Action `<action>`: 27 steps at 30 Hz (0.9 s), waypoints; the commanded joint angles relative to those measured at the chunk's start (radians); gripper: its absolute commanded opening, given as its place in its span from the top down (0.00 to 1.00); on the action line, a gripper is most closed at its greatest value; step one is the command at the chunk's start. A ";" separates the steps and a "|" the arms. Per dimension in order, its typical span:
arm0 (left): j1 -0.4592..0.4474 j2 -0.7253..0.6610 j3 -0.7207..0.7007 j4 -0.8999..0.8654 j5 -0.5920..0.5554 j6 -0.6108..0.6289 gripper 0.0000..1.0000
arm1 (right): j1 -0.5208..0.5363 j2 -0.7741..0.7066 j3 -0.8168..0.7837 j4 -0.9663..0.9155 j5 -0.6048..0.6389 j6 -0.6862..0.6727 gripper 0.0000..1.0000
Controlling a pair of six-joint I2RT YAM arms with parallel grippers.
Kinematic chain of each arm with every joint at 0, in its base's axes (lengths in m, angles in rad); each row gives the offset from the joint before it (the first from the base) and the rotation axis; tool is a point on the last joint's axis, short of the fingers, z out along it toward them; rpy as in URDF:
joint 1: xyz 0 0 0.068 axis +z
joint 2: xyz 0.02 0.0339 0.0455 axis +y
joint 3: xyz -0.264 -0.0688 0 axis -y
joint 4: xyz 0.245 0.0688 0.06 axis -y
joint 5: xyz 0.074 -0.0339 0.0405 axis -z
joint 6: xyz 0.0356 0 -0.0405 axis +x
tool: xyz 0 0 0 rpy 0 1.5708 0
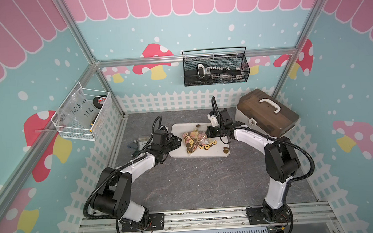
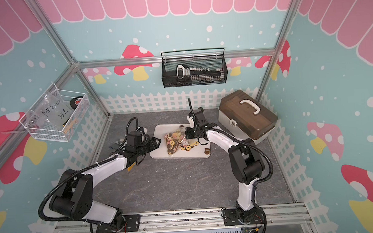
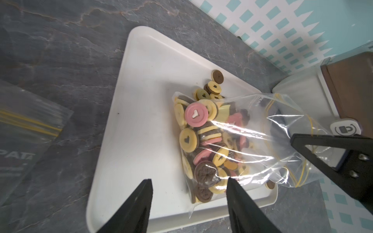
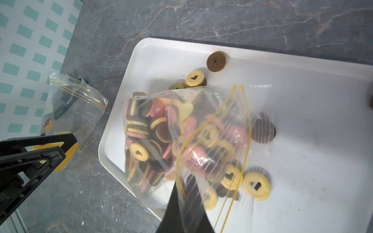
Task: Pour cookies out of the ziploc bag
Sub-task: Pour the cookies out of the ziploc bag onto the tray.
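Grey marbled tabletop (image 1: 185, 187) floors a booth with mushroom-print walls, and much on it is hard to read: the cookies (image 3: 195, 117) overlap too thickly inside the clear ziploc bag (image 4: 201, 113) to count, and the right gripper (image 4: 181, 185) shows only as a dark wedge behind plastic, clenched on the bag's mouth edge by the yellow zip lines. Near the bag's closed end the left gripper (image 3: 189, 181) hovers released; whether it touches plastic I cannot tell. One white tray (image 1: 205, 153) carries the bag, with at least six cookies loose around it. Elsewhere: one second bag (image 4: 76, 105) off the tray, one lidded box (image 1: 266, 115), one black mesh basket (image 1: 216, 69), one white wire basket (image 1: 80, 116)
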 commanded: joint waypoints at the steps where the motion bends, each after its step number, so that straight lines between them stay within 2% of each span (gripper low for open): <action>1: -0.007 0.015 0.033 0.045 -0.006 -0.008 0.42 | -0.031 -0.034 -0.043 0.054 -0.022 0.030 1.00; 6: -0.011 0.053 0.039 0.078 0.019 -0.027 0.52 | -0.072 -0.028 -0.096 0.119 -0.059 0.066 1.00; 9: -0.022 0.094 0.054 0.104 0.033 -0.024 0.54 | -0.072 -0.010 -0.107 0.149 -0.096 0.062 0.99; 11: -0.023 0.125 0.071 0.115 0.041 -0.019 0.54 | -0.073 -0.008 -0.112 0.156 -0.106 0.059 0.95; 15: -0.015 0.189 0.156 0.075 0.031 0.009 0.55 | -0.072 -0.042 -0.129 0.166 -0.116 0.054 0.91; 16: -0.014 0.207 0.175 0.068 0.043 0.012 0.56 | -0.072 -0.053 -0.133 0.168 -0.115 0.054 0.89; 18: -0.022 0.239 0.189 0.077 0.081 0.004 0.56 | -0.072 -0.068 -0.142 0.168 -0.123 0.051 0.79; 21: -0.054 0.254 0.164 0.090 0.087 -0.014 0.56 | -0.073 -0.095 -0.162 0.168 -0.128 0.042 0.70; 24: -0.070 0.264 0.148 0.083 0.063 -0.034 0.56 | -0.074 -0.124 -0.185 0.169 -0.118 0.033 0.64; 27: -0.069 0.286 0.168 0.060 0.064 -0.031 0.56 | -0.075 -0.142 -0.203 0.168 -0.109 0.026 0.63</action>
